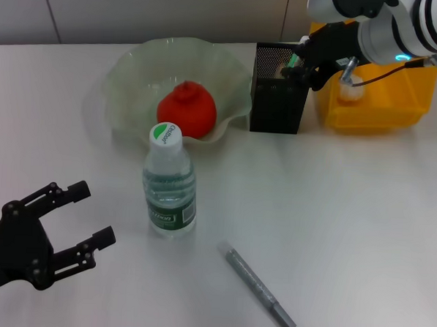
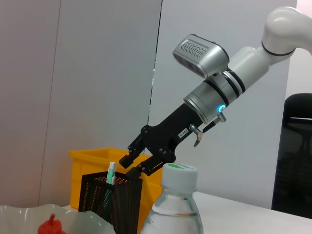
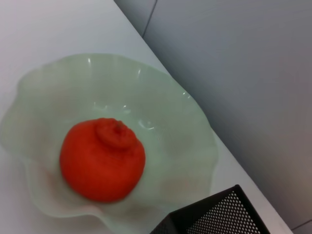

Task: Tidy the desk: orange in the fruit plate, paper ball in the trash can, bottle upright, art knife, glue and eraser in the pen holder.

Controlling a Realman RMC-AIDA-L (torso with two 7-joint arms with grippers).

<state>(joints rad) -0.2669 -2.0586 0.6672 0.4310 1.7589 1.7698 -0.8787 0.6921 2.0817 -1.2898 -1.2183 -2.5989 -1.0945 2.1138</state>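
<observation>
Black right gripper (image 2: 139,163) fingers apart over pen holder (image 1: 278,90), contents hidden, left gripper (image 1: 84,219) spread

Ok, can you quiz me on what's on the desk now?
1. True or false: the orange sits in the plate.
2. Which end effector hangs over the pen holder?
3. The bottle is: A lying down, B upright, C in the trash can.

Key: 1 true. 2 the right end effector; the left end effector idles open, front left. 3 B.
</observation>
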